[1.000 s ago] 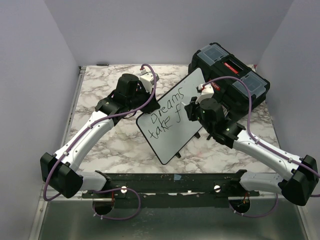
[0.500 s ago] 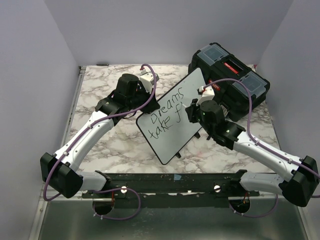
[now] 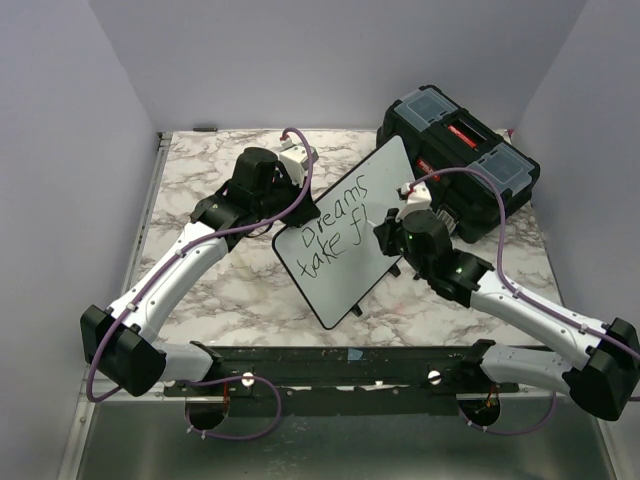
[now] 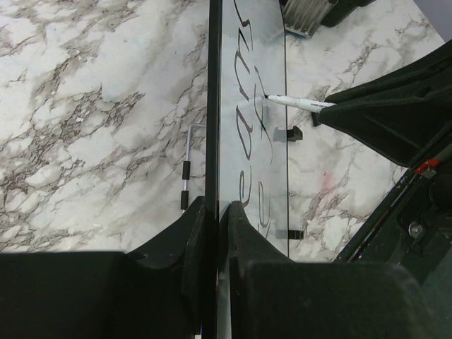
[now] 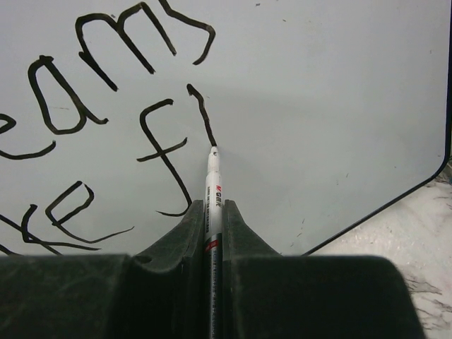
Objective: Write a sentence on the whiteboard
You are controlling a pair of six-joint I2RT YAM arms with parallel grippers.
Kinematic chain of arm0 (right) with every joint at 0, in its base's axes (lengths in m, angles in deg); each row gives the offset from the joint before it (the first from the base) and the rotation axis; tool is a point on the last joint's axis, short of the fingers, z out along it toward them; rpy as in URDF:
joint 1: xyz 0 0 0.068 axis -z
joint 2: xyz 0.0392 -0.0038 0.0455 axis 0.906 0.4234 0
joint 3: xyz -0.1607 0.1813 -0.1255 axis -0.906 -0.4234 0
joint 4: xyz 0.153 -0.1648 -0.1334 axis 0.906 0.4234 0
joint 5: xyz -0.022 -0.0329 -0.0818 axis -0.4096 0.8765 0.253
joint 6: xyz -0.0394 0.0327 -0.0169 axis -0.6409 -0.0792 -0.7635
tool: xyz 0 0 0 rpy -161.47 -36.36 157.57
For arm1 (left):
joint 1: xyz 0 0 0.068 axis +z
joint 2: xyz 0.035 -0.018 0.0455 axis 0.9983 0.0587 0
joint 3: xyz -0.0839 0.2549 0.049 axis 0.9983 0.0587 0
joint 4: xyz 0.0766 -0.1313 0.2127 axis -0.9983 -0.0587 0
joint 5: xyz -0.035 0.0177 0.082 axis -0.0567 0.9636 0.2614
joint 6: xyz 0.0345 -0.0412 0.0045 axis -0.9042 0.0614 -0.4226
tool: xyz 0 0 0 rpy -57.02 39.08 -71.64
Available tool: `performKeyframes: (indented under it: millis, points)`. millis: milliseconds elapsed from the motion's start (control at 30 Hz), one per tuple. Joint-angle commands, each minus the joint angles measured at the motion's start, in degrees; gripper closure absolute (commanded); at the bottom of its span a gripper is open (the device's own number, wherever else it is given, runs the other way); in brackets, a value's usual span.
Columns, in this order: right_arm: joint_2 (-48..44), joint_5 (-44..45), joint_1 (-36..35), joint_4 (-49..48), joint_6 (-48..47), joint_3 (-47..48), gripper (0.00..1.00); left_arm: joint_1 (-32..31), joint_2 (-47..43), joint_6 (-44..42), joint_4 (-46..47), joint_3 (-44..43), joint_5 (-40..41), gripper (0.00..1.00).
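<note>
While the whiteboard (image 3: pixel 342 288), at frame centre, is clamped edgewise in the shut left jaws, the marker (image 5: pixel 212 185) is gripped by the right jaws, pointing up-frame, tip on the sentence (image 5: pixel 162 150); blank board is found to its right.

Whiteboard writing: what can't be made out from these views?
- Top view: the right gripper covers most of the marker.
- Left wrist view: the whiteboard is almost edge-on, letters too squashed to read; the left gripper hides its near rim.
- Right wrist view: the left edge cuts off both lines' starts; the marker's print is too small, its barrel hidden between the fingers.
</note>
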Motion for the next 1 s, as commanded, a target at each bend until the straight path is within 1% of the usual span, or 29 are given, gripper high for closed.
performKeyframes:
  millis: [0, 467, 967]
  points:
    - [-0.99, -1.55, -0.10, 1.56, 1.53, -1.54, 0.99, -1.77, 1.69, -4.68, -10.51, 2.81, 2.26, 1.00]
    - [-2.34, 0.69, -0.10, 3.26, 1.37, -1.87, 0.99, -1.93, 1.68, -4.66, -10.51, 2.75, 2.19, 1.00]
    - [0.38, 4.79, -0.13, 3.63, -3.16, 4.66, 0.99, -2.05, 1.53, -4.68, -10.51, 2.76, 2.27, 1.00]
